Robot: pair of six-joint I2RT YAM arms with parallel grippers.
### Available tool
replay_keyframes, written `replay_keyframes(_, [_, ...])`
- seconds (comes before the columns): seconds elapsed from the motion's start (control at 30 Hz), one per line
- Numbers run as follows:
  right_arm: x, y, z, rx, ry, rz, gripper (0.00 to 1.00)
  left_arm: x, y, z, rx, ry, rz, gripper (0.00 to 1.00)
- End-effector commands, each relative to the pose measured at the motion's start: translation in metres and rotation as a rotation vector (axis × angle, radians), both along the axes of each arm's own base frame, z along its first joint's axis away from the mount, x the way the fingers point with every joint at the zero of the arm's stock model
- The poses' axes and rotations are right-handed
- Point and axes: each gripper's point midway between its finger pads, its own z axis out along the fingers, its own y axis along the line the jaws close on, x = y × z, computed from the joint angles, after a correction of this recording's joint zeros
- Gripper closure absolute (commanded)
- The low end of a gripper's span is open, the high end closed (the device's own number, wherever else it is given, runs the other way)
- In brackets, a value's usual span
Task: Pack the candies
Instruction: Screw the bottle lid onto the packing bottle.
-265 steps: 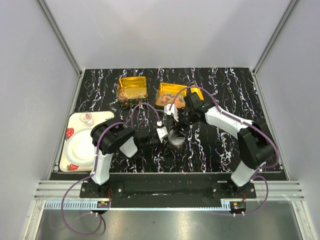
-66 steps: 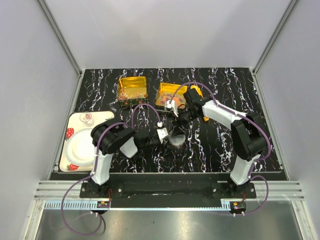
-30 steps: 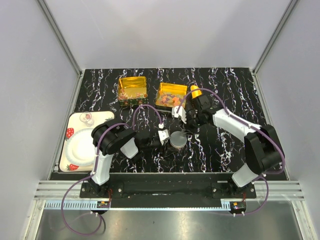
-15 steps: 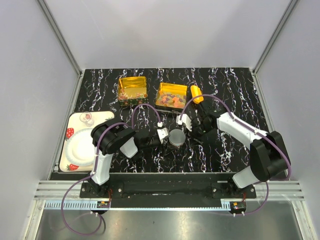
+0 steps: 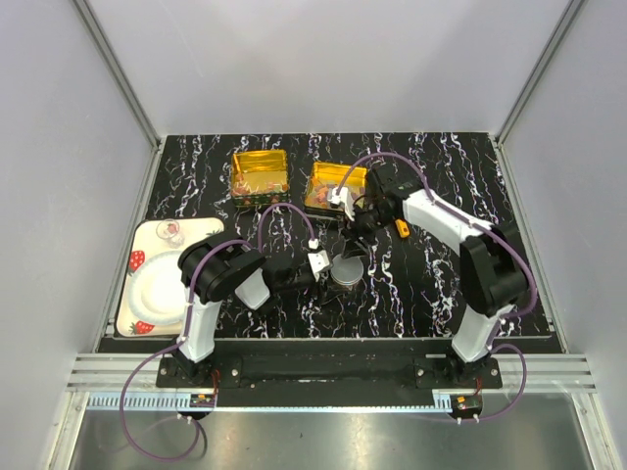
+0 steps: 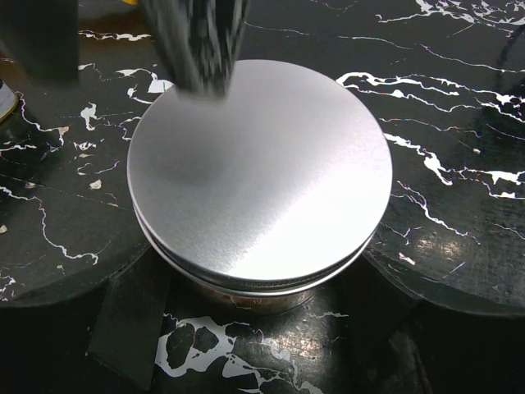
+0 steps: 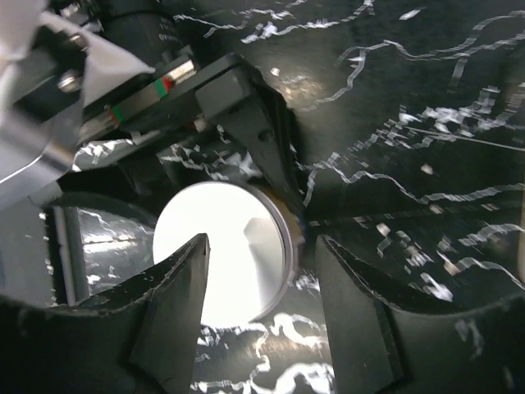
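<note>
Top external | black white-veined marble tabletop point(image 5: 431, 166) | grey walls point(image 5: 333, 59)

Left arm point(image 5: 201, 323), right arm point(image 5: 436, 213): white links, black joints, purple cables point(image 5: 382, 156).

Black table point(image 5: 196, 171) with white wiggly lines lying in middle. Plain pale grey walls standing around it: left wall point(image 5: 59, 196), far wall point(image 5: 323, 59), right wall point(image 5: 578, 196). Silver post point(image 5: 118, 73) going up far left corner, second silver post point(image 5: 534, 69) going up far right corner. Silver rail point(image 5: 568, 372) running along near edge of table. Shiny metal sheet point(image 5: 323, 436) lying nearest. Soft light shining on table top.
</note>
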Motion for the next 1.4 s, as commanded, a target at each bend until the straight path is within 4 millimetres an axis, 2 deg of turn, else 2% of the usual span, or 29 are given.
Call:
replay_keyframes(0.0, [0.004, 0.026, 0.018, 0.129, 0.072, 0.042, 0.39, 0.014, -0.007, 0.071, -0.194, -0.275, 0.002, 0.68])
replay_keyframes(0.2, [-0.004, 0.032, 0.013, 0.149, 0.16, 0.074, 0.39, 0.014, -0.007, 0.072, -0.196, -0.275, 0.001, 0.68])
replay_keyframes(0.37, [-0.006, 0.03, -0.001, 0.124, 0.152, 0.085, 0.39, 0.014, -0.008, 0.071, -0.196, -0.273, 0.001, 0.68])
replay_keyframes(0.57, [-0.005, 0.03, -0.008, 0.108, 0.154, 0.086, 0.39, 0.014, -0.008, 0.07, -0.194, -0.271, 0.001, 0.68])
replay_keyframes(0.73, [-0.014, 0.026, -0.022, 0.064, 0.143, 0.108, 0.41, 0.013, -0.008, 0.07, -0.195, -0.271, -0.001, 0.68])
replay_keyframes(1.07, [-0.015, 0.017, -0.028, 0.015, 0.113, 0.105, 0.53, 0.014, -0.008, 0.071, -0.195, -0.272, 0.004, 0.68])
replay_keyframes(1.23, [-0.02, 0.005, -0.029, -0.043, 0.101, 0.1, 0.6, 0.015, -0.007, 0.071, -0.195, -0.273, 0.012, 0.68])
replay_keyframes(1.37, [-0.025, -0.006, -0.03, -0.088, 0.085, 0.094, 0.62, 0.019, -0.006, 0.07, -0.189, -0.269, 0.031, 0.68])
